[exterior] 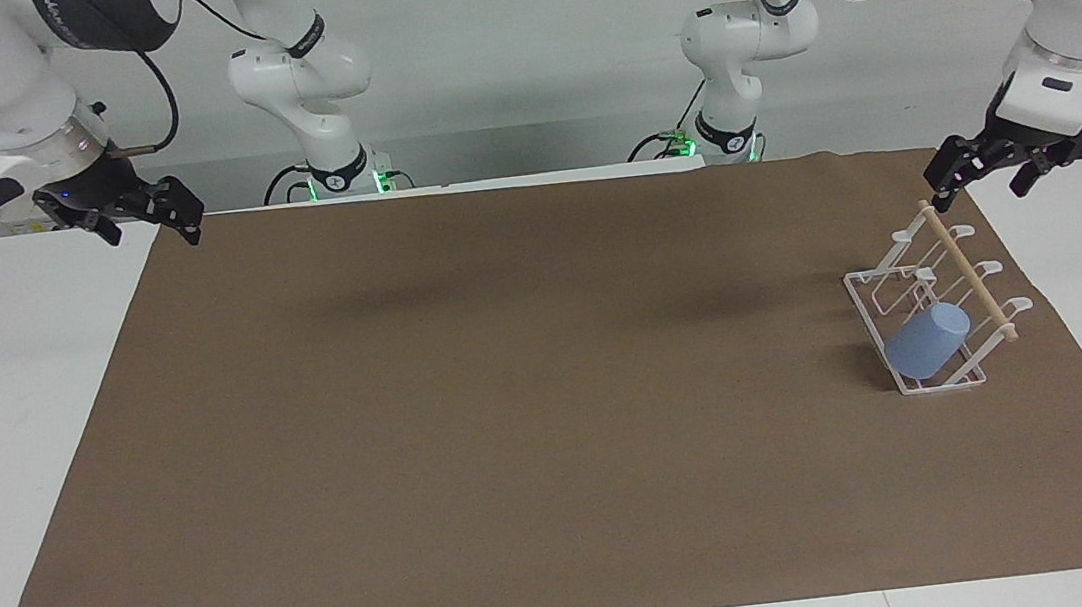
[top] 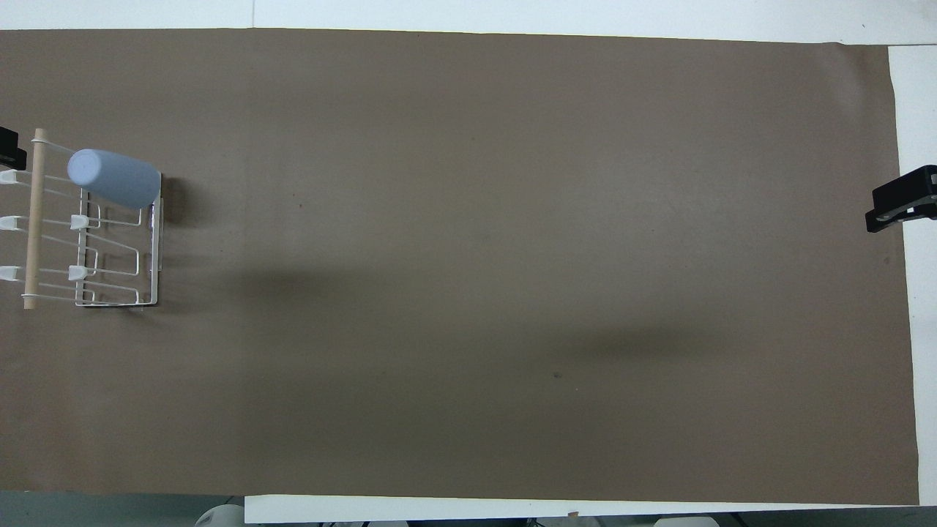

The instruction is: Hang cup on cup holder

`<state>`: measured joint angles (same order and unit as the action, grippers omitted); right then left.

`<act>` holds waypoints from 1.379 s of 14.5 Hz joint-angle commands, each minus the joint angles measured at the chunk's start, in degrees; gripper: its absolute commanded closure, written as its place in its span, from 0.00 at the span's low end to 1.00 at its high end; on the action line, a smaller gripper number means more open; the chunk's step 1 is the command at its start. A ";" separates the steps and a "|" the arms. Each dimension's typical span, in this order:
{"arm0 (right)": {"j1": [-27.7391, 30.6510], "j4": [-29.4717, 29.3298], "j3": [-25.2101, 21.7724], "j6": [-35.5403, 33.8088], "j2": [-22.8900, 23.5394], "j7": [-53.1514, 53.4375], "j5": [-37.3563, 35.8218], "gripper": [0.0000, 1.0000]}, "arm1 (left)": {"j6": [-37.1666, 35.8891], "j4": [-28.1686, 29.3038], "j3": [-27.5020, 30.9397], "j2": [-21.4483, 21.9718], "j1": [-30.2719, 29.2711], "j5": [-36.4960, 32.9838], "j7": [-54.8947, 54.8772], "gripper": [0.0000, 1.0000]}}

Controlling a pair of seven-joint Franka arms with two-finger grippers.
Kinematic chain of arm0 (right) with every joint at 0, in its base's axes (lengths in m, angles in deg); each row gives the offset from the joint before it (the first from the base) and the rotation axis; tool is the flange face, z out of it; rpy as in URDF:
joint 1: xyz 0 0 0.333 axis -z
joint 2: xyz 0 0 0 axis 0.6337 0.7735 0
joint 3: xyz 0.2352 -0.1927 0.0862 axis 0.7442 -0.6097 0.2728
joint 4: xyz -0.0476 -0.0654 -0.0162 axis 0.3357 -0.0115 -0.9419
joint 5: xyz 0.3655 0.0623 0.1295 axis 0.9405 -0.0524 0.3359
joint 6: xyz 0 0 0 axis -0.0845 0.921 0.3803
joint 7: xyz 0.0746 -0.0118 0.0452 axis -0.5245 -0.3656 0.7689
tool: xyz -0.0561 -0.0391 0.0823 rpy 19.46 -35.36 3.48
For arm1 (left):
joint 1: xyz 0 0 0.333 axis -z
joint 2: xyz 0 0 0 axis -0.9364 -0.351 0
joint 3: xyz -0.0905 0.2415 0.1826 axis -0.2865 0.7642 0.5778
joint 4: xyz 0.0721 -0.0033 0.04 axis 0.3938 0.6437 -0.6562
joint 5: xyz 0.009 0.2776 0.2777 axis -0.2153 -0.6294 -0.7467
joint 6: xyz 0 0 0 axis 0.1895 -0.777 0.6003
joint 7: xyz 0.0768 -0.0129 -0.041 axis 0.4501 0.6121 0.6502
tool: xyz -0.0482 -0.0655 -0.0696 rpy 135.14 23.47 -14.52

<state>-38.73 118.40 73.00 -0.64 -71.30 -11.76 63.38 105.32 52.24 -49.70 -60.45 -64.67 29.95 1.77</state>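
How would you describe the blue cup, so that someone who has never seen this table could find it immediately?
Look at the brown mat that covers most of the table, then at its end toward the left arm, where a white wire cup holder with a wooden rod stands. The cup hangs tilted on the prong farthest from the robots. It is the only blue thing; the other prongs are bare.
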 commanded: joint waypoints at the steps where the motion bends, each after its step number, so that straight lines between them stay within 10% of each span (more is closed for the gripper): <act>1: 0.19 1.24 0.06 0.00 -1.11 -1.08 -0.04 0.01 | 2.53 0.68 -1.78 -1.02 0.49 0.54 -1.11 0.00; 20: 0.19 1.24 0.06 0.01 -1.11 -1.08 -0.04 0.01 | -1.94 4.46 -4.60 5.04 -0.91 5.20 5.85 0.00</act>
<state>-38.73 118.41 73.00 -0.64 -71.30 -11.76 63.38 103.45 53.55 -54.32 -57.58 -64.76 34.29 10.15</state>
